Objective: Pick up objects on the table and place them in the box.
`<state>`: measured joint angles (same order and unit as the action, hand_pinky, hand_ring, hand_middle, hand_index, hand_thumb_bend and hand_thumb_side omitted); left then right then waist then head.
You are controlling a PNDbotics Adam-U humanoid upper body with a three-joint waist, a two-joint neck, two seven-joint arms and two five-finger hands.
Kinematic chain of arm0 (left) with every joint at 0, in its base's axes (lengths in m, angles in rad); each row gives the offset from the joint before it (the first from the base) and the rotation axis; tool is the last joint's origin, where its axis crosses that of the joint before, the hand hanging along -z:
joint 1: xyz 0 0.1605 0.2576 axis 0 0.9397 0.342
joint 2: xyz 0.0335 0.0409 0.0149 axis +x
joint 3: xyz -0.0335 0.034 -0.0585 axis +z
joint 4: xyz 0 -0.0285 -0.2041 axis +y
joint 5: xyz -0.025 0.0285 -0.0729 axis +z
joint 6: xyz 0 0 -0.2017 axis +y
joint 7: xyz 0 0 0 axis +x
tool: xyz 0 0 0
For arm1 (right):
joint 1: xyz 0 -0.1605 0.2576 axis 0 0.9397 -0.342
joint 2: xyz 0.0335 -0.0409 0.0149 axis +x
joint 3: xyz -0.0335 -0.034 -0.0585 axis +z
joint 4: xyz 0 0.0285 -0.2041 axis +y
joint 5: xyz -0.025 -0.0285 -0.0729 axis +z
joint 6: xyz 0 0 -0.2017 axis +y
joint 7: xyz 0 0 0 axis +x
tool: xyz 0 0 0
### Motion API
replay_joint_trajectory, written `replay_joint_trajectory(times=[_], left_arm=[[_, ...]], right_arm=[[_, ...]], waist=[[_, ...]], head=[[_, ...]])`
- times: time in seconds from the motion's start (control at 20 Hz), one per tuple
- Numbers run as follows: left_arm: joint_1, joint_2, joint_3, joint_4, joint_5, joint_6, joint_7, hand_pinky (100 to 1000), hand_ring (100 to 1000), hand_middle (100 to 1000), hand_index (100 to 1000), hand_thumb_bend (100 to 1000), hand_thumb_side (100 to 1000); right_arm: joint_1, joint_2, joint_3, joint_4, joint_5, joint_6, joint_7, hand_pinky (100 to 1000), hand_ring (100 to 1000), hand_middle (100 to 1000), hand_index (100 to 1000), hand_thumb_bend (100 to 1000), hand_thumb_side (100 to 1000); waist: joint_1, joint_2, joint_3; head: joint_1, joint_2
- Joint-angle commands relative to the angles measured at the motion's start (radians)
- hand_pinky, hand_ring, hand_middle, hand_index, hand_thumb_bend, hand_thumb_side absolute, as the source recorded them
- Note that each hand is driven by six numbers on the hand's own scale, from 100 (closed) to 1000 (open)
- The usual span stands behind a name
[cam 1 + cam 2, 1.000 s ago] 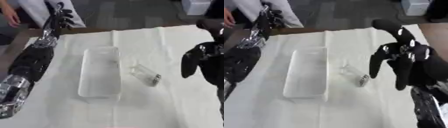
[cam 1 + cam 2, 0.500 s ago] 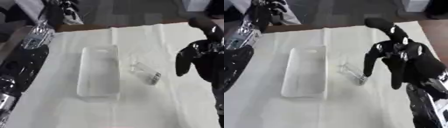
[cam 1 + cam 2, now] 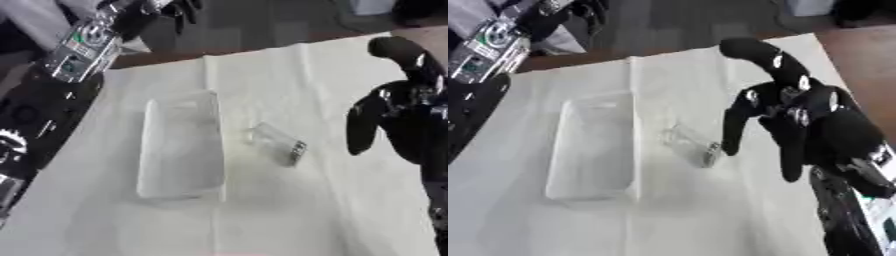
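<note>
Box is clear plastic, long, lying on the white cloth; I see nothing inside it. So nothing is placed yet, as far as I can judge.

One object to collect: a small clear bottle on its side, dark cap end toward me, just beside the box's right wall, apart from it.

My right hand hangs over the cloth to the right of the bottle. Fingers spread and pointing down, thumb stuck out toward the far edge, nothing in it. One fingertip sits close by the bottle's cap in the right eye view; touching or just above, I cannot tell.

My left hand is far off at the upper left, past the table's far edge. Its fingers are too dark to read, so I cannot tell their state.

Left to do: grasp the bottle, carry it over the box wall, release.

Against half a second ago: the left hand has moved across and up. Bottle and box have not shifted relative to each other. The whole view has tilted a little, so the camera moved.
</note>
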<state>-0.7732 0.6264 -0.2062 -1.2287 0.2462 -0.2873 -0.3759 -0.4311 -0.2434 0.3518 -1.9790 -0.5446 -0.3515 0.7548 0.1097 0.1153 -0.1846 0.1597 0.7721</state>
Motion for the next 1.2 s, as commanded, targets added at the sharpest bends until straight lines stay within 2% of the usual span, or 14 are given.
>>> replay_joint_trajectory(times=[0.05,0.4,0.6,0.65,0.7,0.75,0.8,1.0,1.15,1.2], left_arm=[[-0.027,0.01,-0.004,0.003,-0.029,-0.014,-0.016,332,540,575,735,100,829],[-0.037,0.005,-0.022,0.005,-0.087,-0.051,-0.053,349,557,591,749,102,779],[-0.029,0.004,-0.029,-0.014,-0.136,-0.086,-0.085,371,570,604,760,195,718],[-0.025,0.003,-0.029,-0.021,-0.147,-0.094,-0.093,371,570,604,760,195,718],[-0.023,0.002,-0.031,-0.027,-0.157,-0.101,-0.101,393,584,618,775,287,690],[-0.02,0.002,-0.034,-0.036,-0.17,-0.11,-0.112,385,580,614,770,263,697],[-0.019,0.005,-0.038,-0.047,-0.188,-0.122,-0.125,414,596,630,785,347,668],[-0.019,0.016,-0.033,-0.082,-0.287,-0.19,-0.167,469,629,666,813,454,640],[-0.024,0.021,-0.03,-0.095,-0.347,-0.242,-0.192,483,640,677,820,482,638],[-0.025,0.023,-0.027,-0.1,-0.369,-0.255,-0.198,506,649,685,813,557,621]], right_arm=[[-0.023,-0.02,0.003,-0.01,0.0,-0.017,0.024,392,518,967,303,100,894],[-0.045,-0.038,0.001,-0.014,0.001,-0.031,0.027,393,520,962,292,100,895],[-0.051,-0.046,-0.007,-0.017,0.007,-0.04,0.021,394,520,960,299,100,895],[-0.052,-0.046,-0.008,-0.017,0.008,-0.042,0.02,394,520,960,299,100,895],[-0.053,-0.047,-0.009,-0.018,0.008,-0.043,0.017,396,522,953,321,100,897],[-0.056,-0.047,-0.012,-0.019,0.007,-0.045,0.014,395,521,955,314,100,896],[-0.06,-0.047,-0.014,-0.02,0.005,-0.048,0.01,397,523,946,336,100,899],[-0.07,-0.048,-0.015,-0.021,-0.003,-0.054,0.001,398,524,946,343,100,898],[-0.072,-0.047,-0.014,-0.021,-0.009,-0.055,0.001,398,524,945,352,100,898],[-0.072,-0.046,-0.015,-0.021,-0.012,-0.056,0.0,398,524,941,368,100,903]], waist=[[0.001,-0.008,-0.017],[0.016,0.009,-0.072],[0.022,0.018,-0.085],[0.022,0.019,-0.086],[0.023,0.02,-0.087],[0.023,0.021,-0.088],[0.023,0.022,-0.09],[0.023,0.025,-0.097],[0.024,0.026,-0.105],[0.024,0.026,-0.107]], head=[[0.006,-0.002],[0.015,-0.002],[0.023,-0.002],[0.024,-0.002],[0.026,-0.002],[0.028,-0.002],[0.03,-0.002],[0.038,-0.002],[0.042,-0.002],[0.043,-0.002]])
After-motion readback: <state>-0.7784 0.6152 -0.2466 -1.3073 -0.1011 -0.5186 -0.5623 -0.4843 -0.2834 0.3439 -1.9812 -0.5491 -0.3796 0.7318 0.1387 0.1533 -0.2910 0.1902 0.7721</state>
